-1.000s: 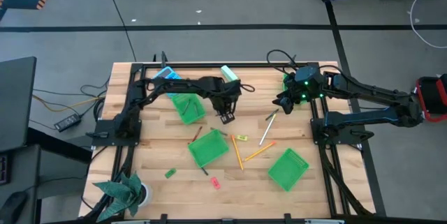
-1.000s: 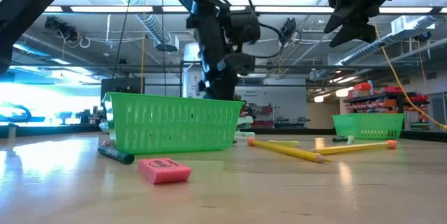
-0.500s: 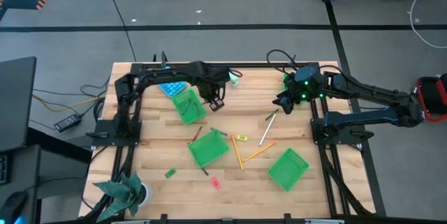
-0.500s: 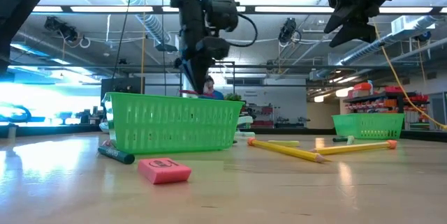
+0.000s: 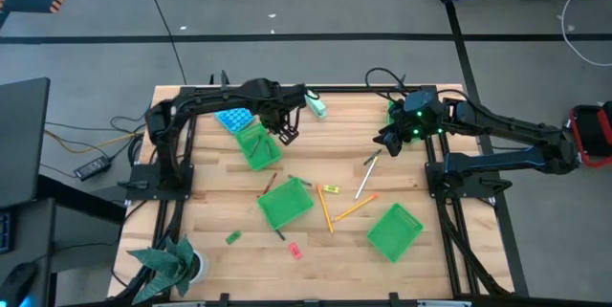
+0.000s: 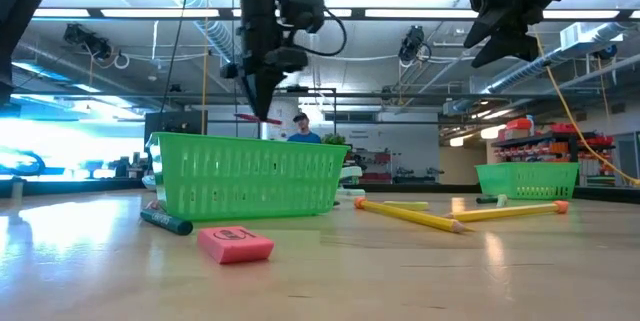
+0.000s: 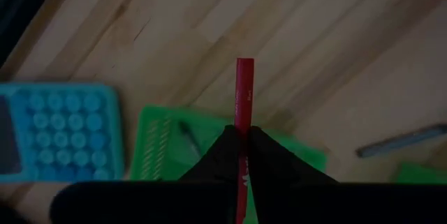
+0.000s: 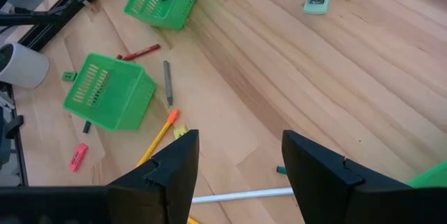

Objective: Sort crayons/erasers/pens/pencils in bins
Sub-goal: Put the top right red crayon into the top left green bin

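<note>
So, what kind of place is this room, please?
Probably a robotics lab or workshop: exposed silver ceiling ducts, a bare grey concrete floor with black tape lines, and a wooden butcher-block table in a black metal frame carrying two arms.

You've got bright green bins (image 5: 285, 205) with slotted walls on a pale wood-plank bench (image 5: 220, 202), plus a blue calculator (image 7: 52, 130) with lighter blue keys. Your black left gripper (image 7: 242, 137) pinches a red crayon (image 7: 244, 91). Loose on the bench: a pink eraser (image 6: 235, 243), yellow pencil (image 6: 410, 215) with an orange end, white pencil (image 8: 241, 195).
</note>
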